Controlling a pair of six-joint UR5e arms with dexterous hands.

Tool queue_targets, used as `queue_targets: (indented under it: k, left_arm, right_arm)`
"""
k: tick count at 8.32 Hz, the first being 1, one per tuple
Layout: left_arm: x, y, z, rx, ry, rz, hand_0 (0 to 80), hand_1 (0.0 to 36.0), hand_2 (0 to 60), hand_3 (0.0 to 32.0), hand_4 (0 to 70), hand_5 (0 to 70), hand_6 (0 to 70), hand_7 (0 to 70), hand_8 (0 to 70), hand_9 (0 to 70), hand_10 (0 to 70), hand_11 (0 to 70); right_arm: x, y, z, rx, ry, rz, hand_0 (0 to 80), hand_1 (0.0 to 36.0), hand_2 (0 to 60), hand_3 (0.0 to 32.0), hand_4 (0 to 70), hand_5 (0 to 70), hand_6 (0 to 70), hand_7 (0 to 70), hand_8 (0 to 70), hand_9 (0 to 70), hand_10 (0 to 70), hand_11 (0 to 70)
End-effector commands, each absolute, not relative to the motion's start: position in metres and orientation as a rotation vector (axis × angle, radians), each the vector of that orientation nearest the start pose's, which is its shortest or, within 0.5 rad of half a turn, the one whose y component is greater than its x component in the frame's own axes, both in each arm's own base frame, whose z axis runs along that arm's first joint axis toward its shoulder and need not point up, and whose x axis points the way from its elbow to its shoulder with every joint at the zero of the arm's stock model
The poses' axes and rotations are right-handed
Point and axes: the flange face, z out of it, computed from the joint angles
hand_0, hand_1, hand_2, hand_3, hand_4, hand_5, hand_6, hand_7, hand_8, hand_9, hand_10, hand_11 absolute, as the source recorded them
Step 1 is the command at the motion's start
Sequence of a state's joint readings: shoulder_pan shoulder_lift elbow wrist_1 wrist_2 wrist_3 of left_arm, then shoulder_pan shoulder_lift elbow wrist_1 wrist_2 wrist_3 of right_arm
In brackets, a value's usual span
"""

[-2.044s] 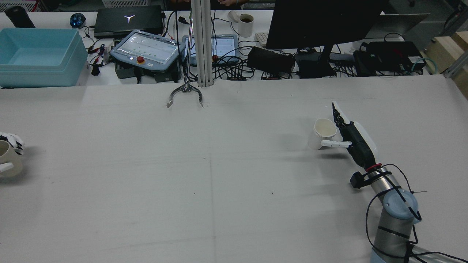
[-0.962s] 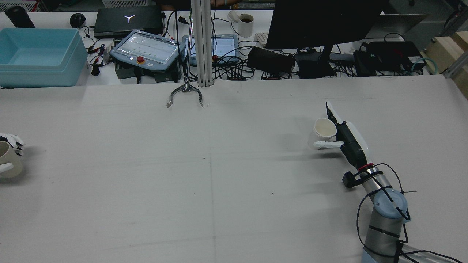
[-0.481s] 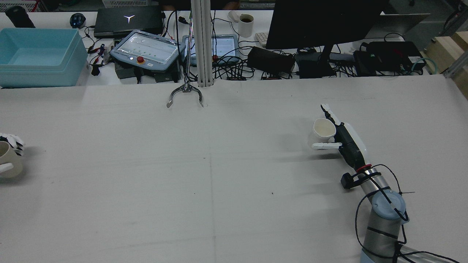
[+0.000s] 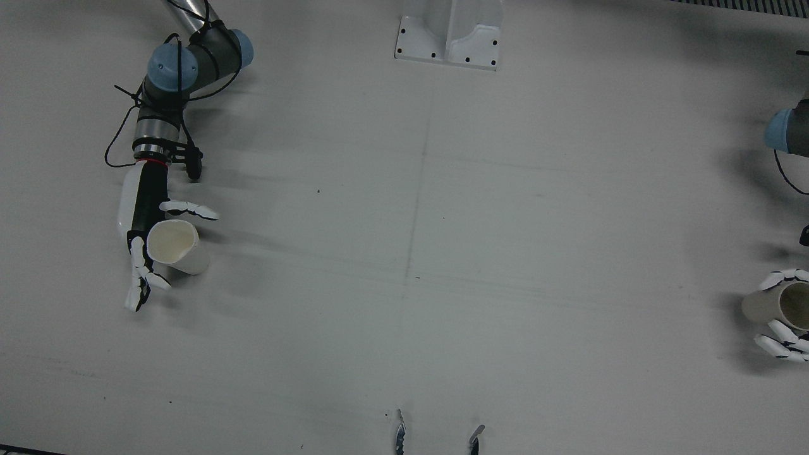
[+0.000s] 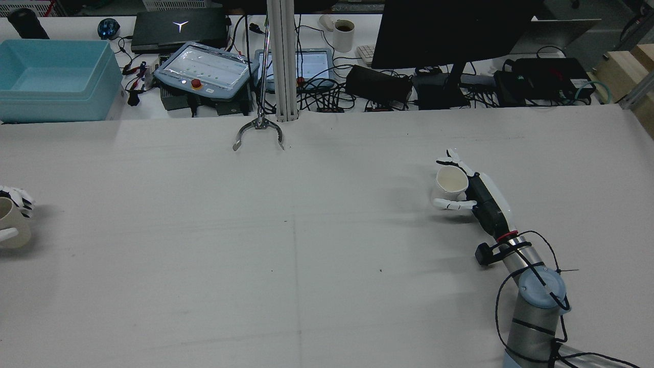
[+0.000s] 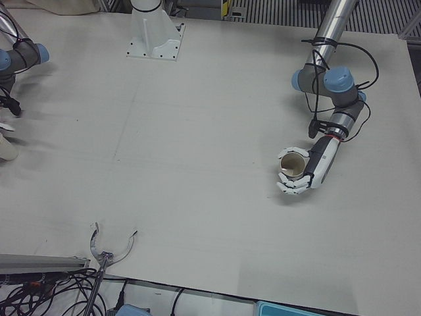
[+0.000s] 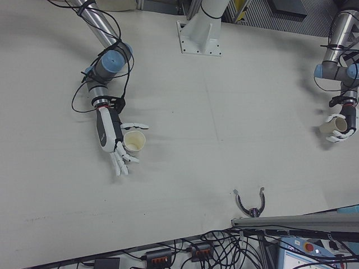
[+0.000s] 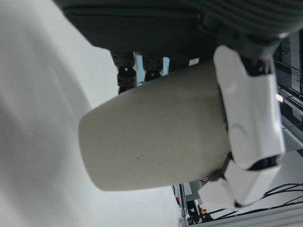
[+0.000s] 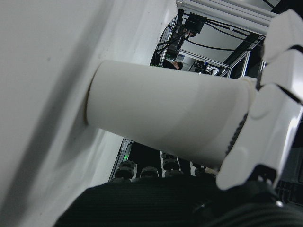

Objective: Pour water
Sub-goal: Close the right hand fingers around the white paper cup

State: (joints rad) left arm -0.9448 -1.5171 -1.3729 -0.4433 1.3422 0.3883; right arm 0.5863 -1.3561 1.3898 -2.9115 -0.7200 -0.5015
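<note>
Against the palm of the right hand (image 5: 472, 186) stands a cream paper cup (image 5: 449, 185), upright on the white table (image 5: 306, 230); the fingers (image 5: 449, 205) curl partway around its wall without fully clasping it, so I cannot tell whether it is gripped. Well apart across the table, the left hand (image 6: 308, 172) wraps its fingers around a beige cup (image 6: 291, 164), holding it upright.
</note>
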Motion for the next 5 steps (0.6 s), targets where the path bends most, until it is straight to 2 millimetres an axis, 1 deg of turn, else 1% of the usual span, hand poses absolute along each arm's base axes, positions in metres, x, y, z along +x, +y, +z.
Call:
queue_targets:
  k: [1,3,4,5]
  left_arm:
    - [0.1492,-0.4725,0.7646,-0.052,2.116,-1.639,54.6,28.2,60.0,0.0,46.0,68.4,35.3,38.6,30.6,41.3,27.2,40.8]
    - [0.1498,-0.4733,0.7639,-0.052,2.118,-1.638,54.6,28.4,60.0,0.0,45.9,68.1,35.3,38.6,30.5,41.4,27.2,40.8]
    - [0.1498,-0.4733,0.7639,-0.052,2.118,-1.638,54.7,28.3,60.0,0.0,46.0,68.3,35.4,38.6,30.6,41.4,27.2,40.9]
    - [0.1498,-0.4733,0.7639,-0.052,2.118,-1.638,54.6,28.4,60.0,0.0,45.9,68.4,35.4,38.5,30.6,41.4,27.3,40.9]
  right_arm:
    - [-0.3614,-0.4898,0.6436,-0.243,2.622,-2.165,47.9,14.9,14.3,0.0,13.7,30.4,11.0,10.0,3.8,1.7,5.3,9.0]
    - [-0.3614,-0.4898,0.6436,-0.243,2.622,-2.165,48.0,14.4,14.4,0.0,16.6,30.9,13.7,12.7,5.9,4.5,6.9,11.2]
    - [-0.3614,-0.4898,0.6436,-0.243,2.622,-2.165,48.0,14.2,15.6,0.0,16.8,35.5,16.2,15.1,7.7,7.0,8.4,13.4]
    - [-0.3622,-0.4892,0.6436,-0.24,2.624,-2.166,47.7,14.1,17.2,0.0,15.9,42.3,19.1,18.6,10.5,10.7,9.8,15.3]
